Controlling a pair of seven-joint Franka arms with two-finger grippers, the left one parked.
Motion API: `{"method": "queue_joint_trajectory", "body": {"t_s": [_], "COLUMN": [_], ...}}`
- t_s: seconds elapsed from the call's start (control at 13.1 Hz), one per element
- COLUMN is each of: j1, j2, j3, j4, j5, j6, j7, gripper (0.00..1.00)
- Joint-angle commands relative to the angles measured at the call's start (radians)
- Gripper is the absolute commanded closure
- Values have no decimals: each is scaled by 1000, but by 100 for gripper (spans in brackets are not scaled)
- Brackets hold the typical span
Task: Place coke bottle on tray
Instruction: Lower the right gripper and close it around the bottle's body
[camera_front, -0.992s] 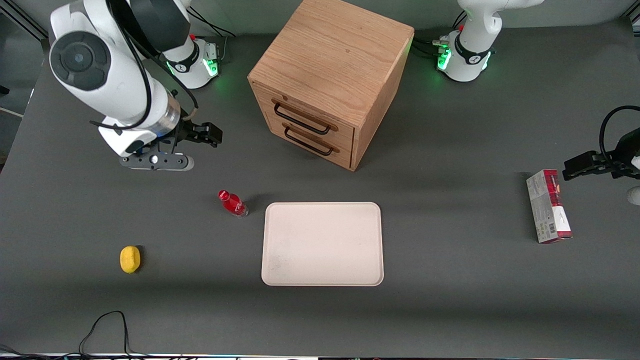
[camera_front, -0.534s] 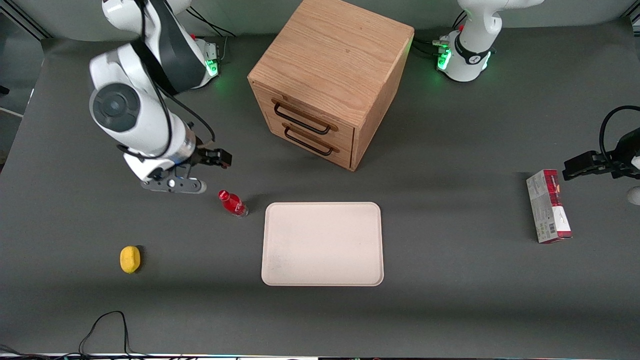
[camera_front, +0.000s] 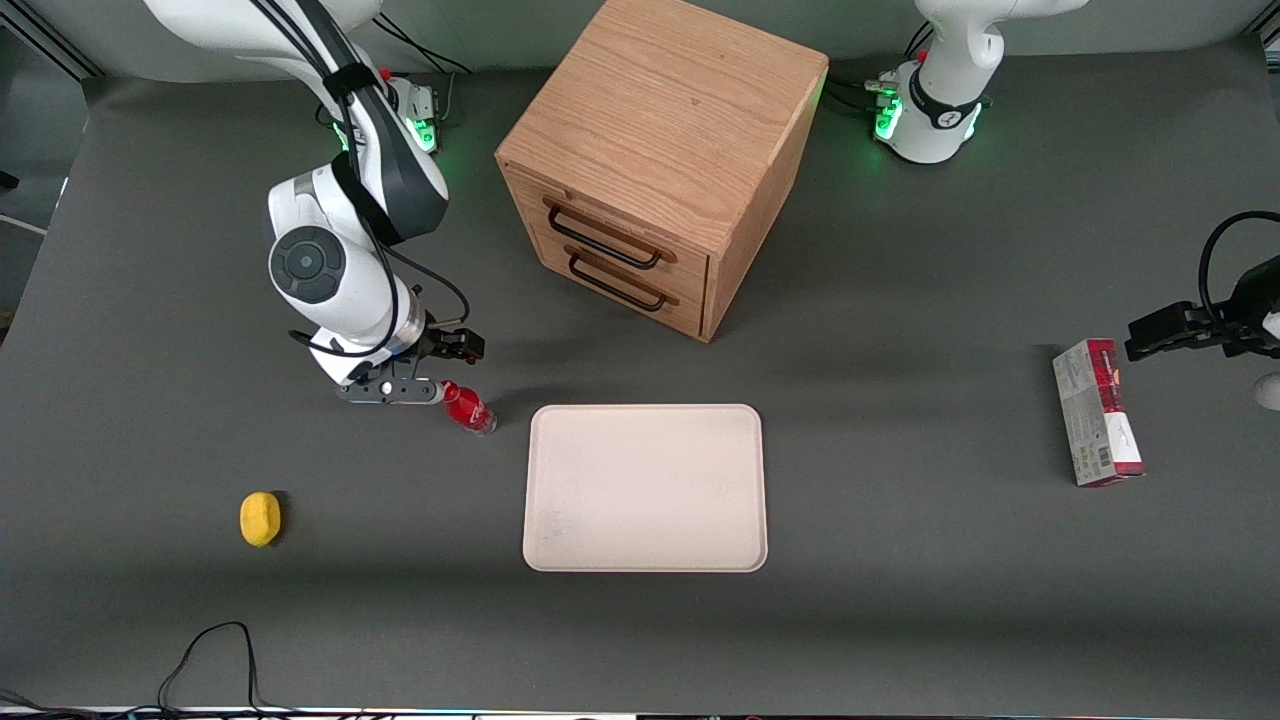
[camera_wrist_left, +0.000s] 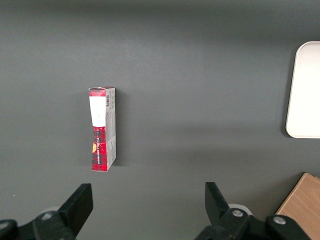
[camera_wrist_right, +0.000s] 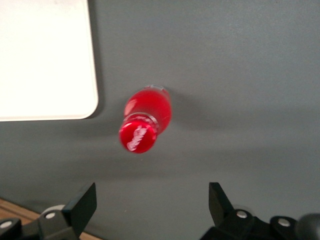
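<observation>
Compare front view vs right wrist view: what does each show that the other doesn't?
Front only: the handles of the wooden two-drawer cabinet, the small yellow lemon, the red-and-grey carton toward the parked arm's end, and the whole large cream-white rectangular tray, which is bare.

Right wrist only: the red cap of the tiny red coke bottle seen from above, between the open fingers of the end effector.

Both: the bottle standing on the dark table beside the tray, not on it, with the end effector above it.

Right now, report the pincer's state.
Right pincer: open, holding nothing, above the upright coke bottle, which stands on the table beside the tray.
</observation>
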Motion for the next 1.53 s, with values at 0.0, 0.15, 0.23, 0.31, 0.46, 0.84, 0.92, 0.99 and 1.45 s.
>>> {"method": "queue_joint_trajectory", "body": {"t_s": [0.0,0.15,0.23,0.31,0.46,0.84,0.92,0.99,1.45], "j1": [-2,-3,-3,-3,-3,-2,-2,-3,-3], "j2": [-28,-19,-13,-4,27,118,119,119,112], "j3": [-9,-9,-9,-9,-9,-9,-9,-9,-9], "j4": [-71,-73,-68,-62,-24,91,92,92,85], "j5": [19,19,19,20,20,20,20,20,19], "j6": [80,100,113,123,134,134,134,134,128], "j7": [-40,-42,-40,-37,-25,-9,-9,-9,-12], "gripper": [1,1,1,1,1,4,7,29,100]}}
